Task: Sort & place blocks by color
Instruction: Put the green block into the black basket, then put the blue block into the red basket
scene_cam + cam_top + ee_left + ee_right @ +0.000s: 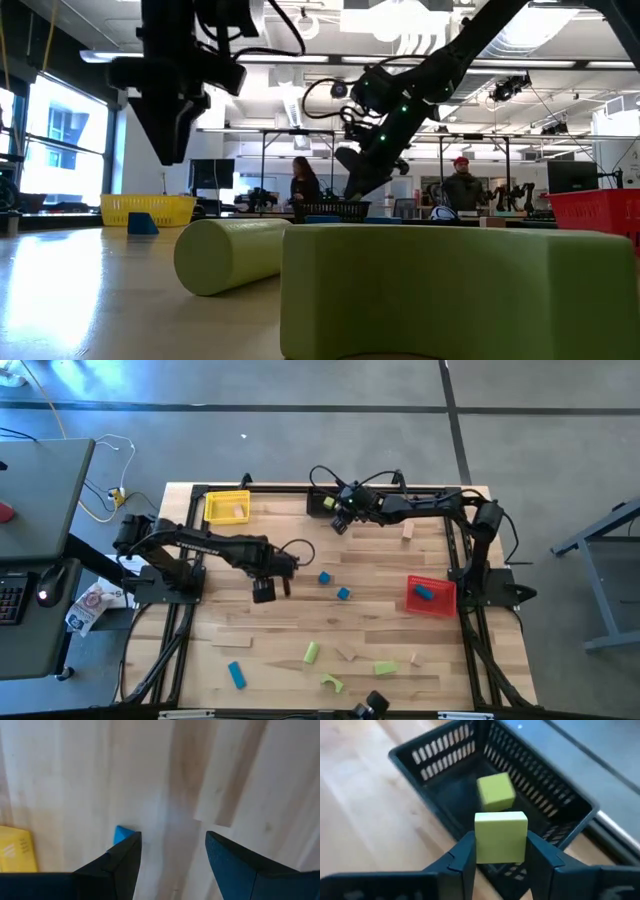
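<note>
My right gripper (pixel 500 839) is at the table's far middle, over the black bin (pixel 540 795), shut on a light green block (pixel 501 832). A green cube (pixel 496 791) lies inside that bin. My left gripper (pixel 265 592) hangs open above bare wood at the middle left, pointing down, with nothing between its fingers. A blue block (pixel 122 834) lies on the table just beside one finger. More blue blocks (pixel 324 577), green blocks (pixel 311 652) and tan blocks (pixel 408 532) lie scattered on the table. My right gripper pinches the green block by two opposite sides (pixel 479 847) between its two fingers. The fingers slant down from the table's right side. The block is lifted clear, about level, above the black bin's rim and opening.
A yellow bin (pixel 227 507) holding a tan block stands at the far left. A red bin (pixel 430 596) holding a blue block stands at the right. A green cylinder (pixel 230 255) and a big green block (pixel 450 290) lie near the front edge. People stand in the room beyond.
</note>
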